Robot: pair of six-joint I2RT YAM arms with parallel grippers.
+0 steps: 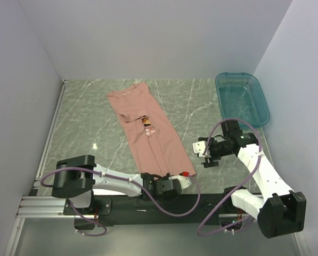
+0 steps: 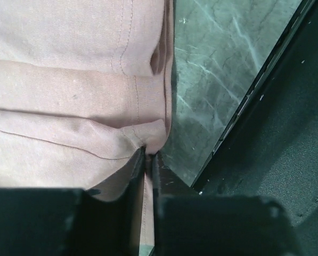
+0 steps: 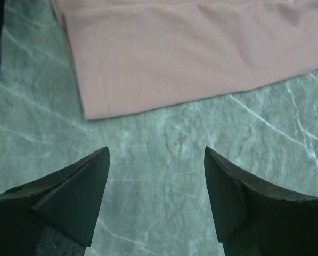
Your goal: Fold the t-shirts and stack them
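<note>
The salmon-pink t-shirt lies folded into a long narrow strip on the marble table, running from the back centre to the near edge, with its small orange print facing up. My left gripper is at the strip's near edge, shut on the shirt's hem; the left wrist view shows the jaws pinching the cloth with fabric bunched at the tips. My right gripper hovers open and empty just right of the shirt; in the right wrist view the shirt's edge lies beyond the fingertips.
A teal plastic bin stands at the back right. The black rail at the table's near edge runs right beside the left gripper. White walls close in the table on three sides.
</note>
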